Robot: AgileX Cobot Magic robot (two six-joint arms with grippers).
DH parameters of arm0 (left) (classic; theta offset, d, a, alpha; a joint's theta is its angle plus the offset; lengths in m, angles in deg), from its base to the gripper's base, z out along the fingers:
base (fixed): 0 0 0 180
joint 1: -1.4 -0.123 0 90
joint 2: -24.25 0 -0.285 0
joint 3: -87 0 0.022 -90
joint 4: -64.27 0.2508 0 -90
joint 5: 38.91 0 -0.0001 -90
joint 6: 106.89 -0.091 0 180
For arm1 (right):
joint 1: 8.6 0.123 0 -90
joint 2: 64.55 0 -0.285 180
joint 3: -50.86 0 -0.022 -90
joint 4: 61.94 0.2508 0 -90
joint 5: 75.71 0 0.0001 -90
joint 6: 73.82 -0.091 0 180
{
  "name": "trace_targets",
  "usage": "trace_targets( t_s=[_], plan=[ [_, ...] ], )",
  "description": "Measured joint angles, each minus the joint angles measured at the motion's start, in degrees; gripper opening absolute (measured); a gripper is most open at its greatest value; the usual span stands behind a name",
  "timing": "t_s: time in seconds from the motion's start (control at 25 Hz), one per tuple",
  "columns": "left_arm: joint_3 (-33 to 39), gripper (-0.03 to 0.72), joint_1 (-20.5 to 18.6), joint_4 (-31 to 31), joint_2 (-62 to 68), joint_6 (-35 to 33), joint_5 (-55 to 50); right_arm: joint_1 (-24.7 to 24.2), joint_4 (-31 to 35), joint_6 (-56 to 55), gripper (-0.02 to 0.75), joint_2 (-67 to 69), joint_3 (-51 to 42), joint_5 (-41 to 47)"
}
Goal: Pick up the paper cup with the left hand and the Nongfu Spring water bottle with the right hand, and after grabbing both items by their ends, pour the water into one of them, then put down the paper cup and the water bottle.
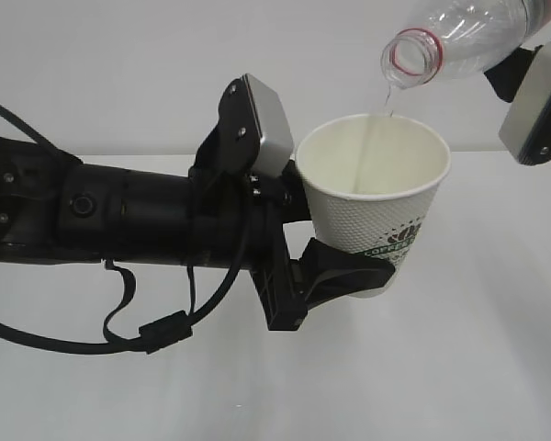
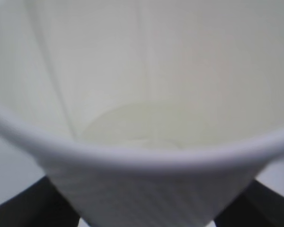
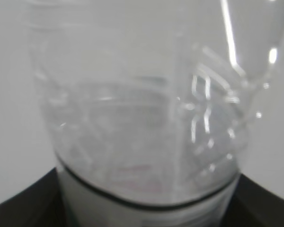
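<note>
Pouring in progress: the Nongfu Spring water bottle (image 1: 477, 37) is tipped mouth-down-left, its long axis running from upper right to its red-ringed neck, which sits just above the paper cup (image 1: 375, 197), apart from it. A thin thread of water (image 1: 387, 96) falls from the mouth into the cup; a shallow pale pool shows at the bottom in the left wrist view (image 2: 142, 125).

Cup is upright, lifted off the white table (image 1: 496, 367), held low on its wall by the left hand (image 1: 354, 243), fingers clamped either side of the dimpled wall, jaws spread to the cup's width. That arm comes in level from the left.

Bottle is held from the right by the right hand (image 1: 533, 87); in the right wrist view dark fingers (image 3: 23, 203) flank the body near the label, jaws wide on the bottle.

Judgement: what matters next is mouth over cup opening. The mouth sits above the opening, and the water falls inside the rim. Bottle looks mostly drained at the neck end; level in the body is unclear.
</note>
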Motion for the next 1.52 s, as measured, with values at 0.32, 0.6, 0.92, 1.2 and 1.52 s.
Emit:
trace_targets(
  t_s=[0.32,0.6,0.92,1.2,1.52],
  plan=[
    [0.0,0.544,0.0,0.0,0.0,0.0,0.0,0.0,0.0,0.4,0.503,0.0,0.0,0.0],
    [0.0,0.544,0.0,0.0,0.0,0.0,0.0,0.0,0.0,0.4,0.503,0.0,0.0,0.0],
    [0.0,0.544,0.0,0.0,0.0,0.0,0.0,0.0,0.0,0.5,0.503,0.0,0.0,0.0],
    [0.0,0.544,0.0,0.0,0.0,0.0,0.0,0.0,0.1,0.7,0.503,0.0,0.0,0.0],
    [0.0,0.544,0.0,0.1,0.0,0.0,0.0,0.0,0.1,1.6,0.503,0.0,0.0,0.0]
  ],
)
